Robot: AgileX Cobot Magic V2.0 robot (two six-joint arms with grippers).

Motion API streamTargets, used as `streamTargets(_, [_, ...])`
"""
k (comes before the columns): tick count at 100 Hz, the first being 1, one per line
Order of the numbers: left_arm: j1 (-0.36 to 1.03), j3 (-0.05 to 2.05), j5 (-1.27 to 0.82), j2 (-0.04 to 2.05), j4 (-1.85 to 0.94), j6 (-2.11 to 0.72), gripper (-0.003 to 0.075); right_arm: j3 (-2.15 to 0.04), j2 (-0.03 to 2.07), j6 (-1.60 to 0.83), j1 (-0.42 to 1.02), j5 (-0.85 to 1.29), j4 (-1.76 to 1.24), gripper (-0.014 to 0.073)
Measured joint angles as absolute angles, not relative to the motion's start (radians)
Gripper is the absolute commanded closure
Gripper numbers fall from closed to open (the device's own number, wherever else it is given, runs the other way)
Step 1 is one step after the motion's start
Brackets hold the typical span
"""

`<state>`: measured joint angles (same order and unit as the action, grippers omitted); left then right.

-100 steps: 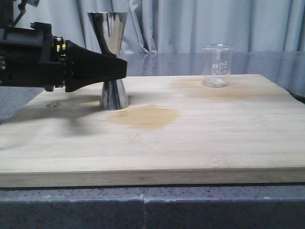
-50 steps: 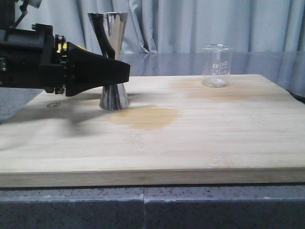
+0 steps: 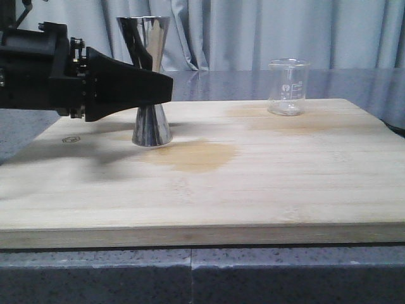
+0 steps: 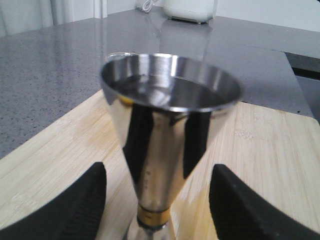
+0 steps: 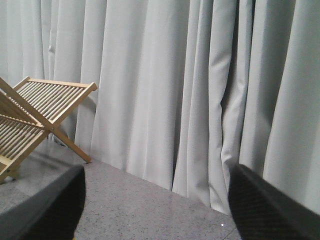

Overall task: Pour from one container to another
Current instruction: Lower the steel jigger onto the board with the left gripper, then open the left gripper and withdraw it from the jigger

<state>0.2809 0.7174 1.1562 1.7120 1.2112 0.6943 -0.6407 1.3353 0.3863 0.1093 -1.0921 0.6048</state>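
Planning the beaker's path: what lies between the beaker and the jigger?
Front view: bare wooden board between beaker and jigger, with only a darker stain nearer the jigger.

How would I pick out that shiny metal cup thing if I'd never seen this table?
Find the big wooden board on the grey counter. On its left part, behind a darker stain, stands the jigger: a tall, mirror-bright steel hourglass with a thin brass band at its waist. The left claw straddles it, open; the clear glass beaker far right is shorter.

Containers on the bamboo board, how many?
2. The shiny steel hourglass jigger stands at the board's left rear, between the open left gripper's fingers. The small clear glass beaker stands at the right rear.
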Motion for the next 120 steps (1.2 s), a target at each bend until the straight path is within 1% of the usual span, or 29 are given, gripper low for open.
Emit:
streamTargets(42, [0.276,0.717,1.156,1.712,1.228,0.717,0.0297,-0.641,1.335,0.386,0.109,-1.092,0.605,0.0062])
streamTargets(65, [0.22,0.717,1.156,1.712,1.264,0.759,0.0297,-0.641,1.335,0.386,0.109,-1.092,0.603,0.0062])
streamTargets(90, [0.185,0.717,1.156,1.66,1.304,0.792,0.0297,-0.641,1.335,0.386,0.109,-1.092,0.596,0.0062])
streamTargets(120, [0.181,0.717,1.156,1.595,1.375,0.888,0.0297,-0.641,1.335,0.386,0.109,-1.092,0.594,0.0062])
